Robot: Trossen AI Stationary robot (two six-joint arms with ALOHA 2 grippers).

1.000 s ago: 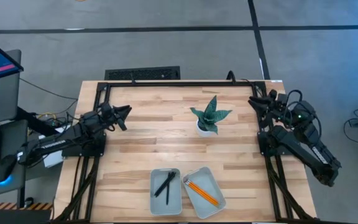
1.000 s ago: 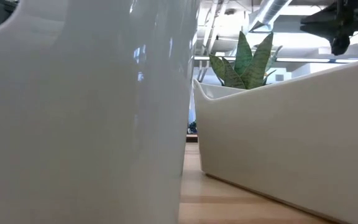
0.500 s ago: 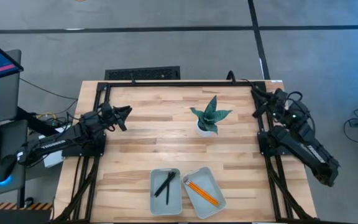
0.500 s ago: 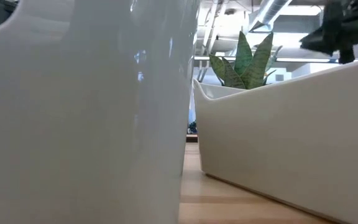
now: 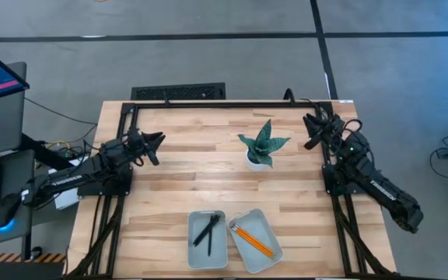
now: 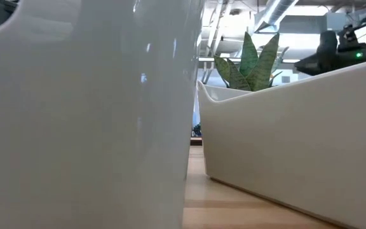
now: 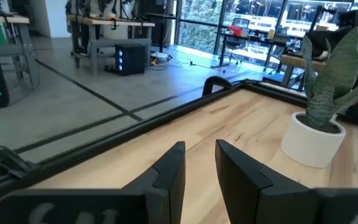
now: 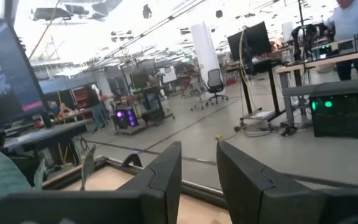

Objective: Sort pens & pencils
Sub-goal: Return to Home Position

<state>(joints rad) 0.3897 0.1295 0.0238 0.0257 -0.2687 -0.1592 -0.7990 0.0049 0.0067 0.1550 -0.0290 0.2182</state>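
Two trays at the table's near edge hold the sorted items: the pens [image 5: 207, 230] in the left, the pencils [image 5: 253, 240] in the right. Both lie well apart from the left gripper [image 5: 159, 140] and right gripper [image 5: 309, 132], each empty with a narrow gap between its fingers.

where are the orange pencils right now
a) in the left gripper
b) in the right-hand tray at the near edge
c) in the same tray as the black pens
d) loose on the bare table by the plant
b: the high view shows the pencils lying in the right tray, the pens alone in the left tray, and both grippers far from them.
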